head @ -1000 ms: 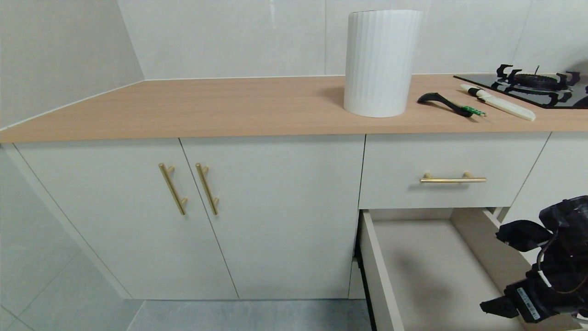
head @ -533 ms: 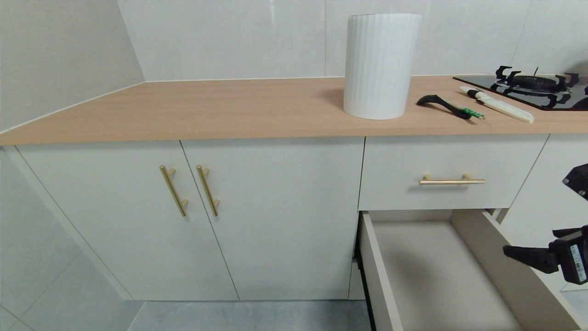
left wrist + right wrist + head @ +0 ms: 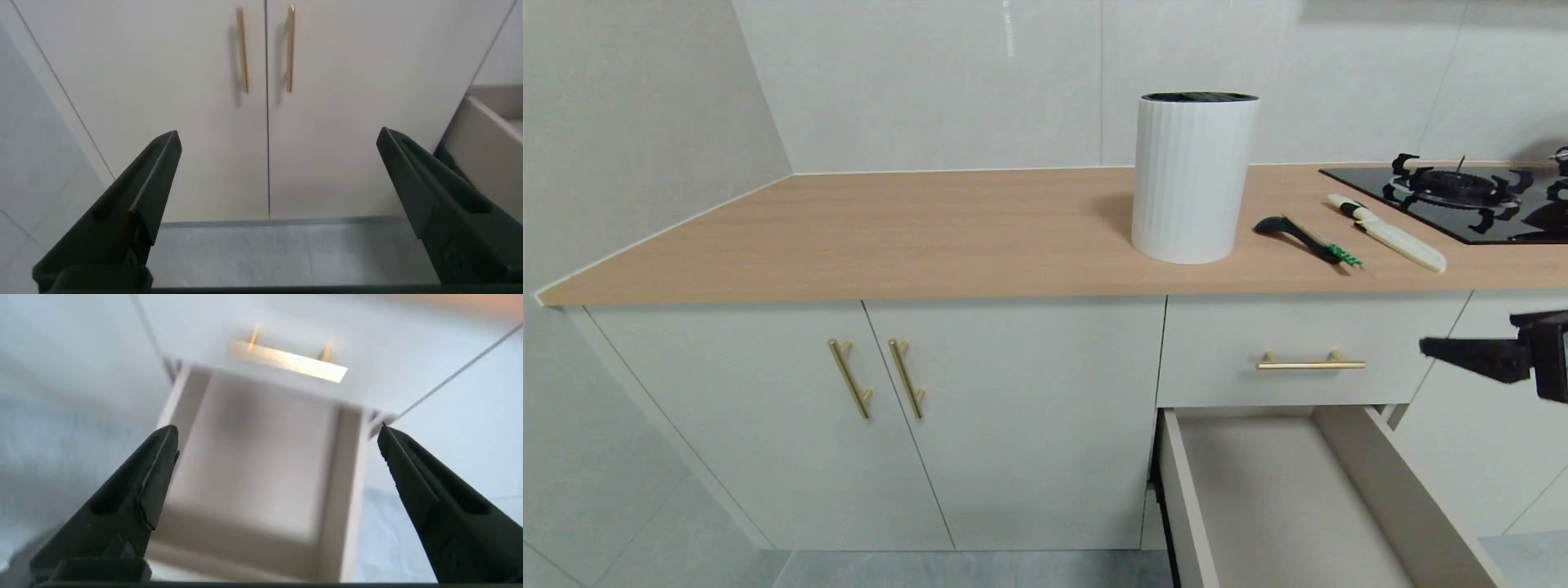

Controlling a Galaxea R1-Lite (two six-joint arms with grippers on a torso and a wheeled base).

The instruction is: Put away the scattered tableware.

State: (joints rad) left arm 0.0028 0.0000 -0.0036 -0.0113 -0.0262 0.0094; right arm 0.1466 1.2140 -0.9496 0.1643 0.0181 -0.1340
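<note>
The lower drawer [image 3: 1181,490] stood pulled out and bare, so the opening step looked done and the picking-up not yet begun. The knife [image 3: 1387,233] and a black utensil [image 3: 1301,237] with a green tip lay close together on the wooden surface [image 3: 931,237], between the white ribbed holder [image 3: 1191,175] and the gas hob [image 3: 1462,196]. Both were well above the drawer.

The right hand [image 3: 275,433] hung over the open drawer with its jaws spread wide and nothing between them. The left hand [image 3: 278,137] was equally wide open and empty, low before the cupboard doors [image 3: 343,122].

Next, by my reading, the right arm would need to rise to the surface and close on one piece. The black utensil was the nearer, and its thin handle would call for a careful, low pinch.

The head view gave the tableware's position. The right wrist view added a look straight down into the drawer's interior, below the brass handle [image 3: 288,361] of the closed drawer above. The left wrist view offered the doors' two brass pulls and the floor beneath.
</note>
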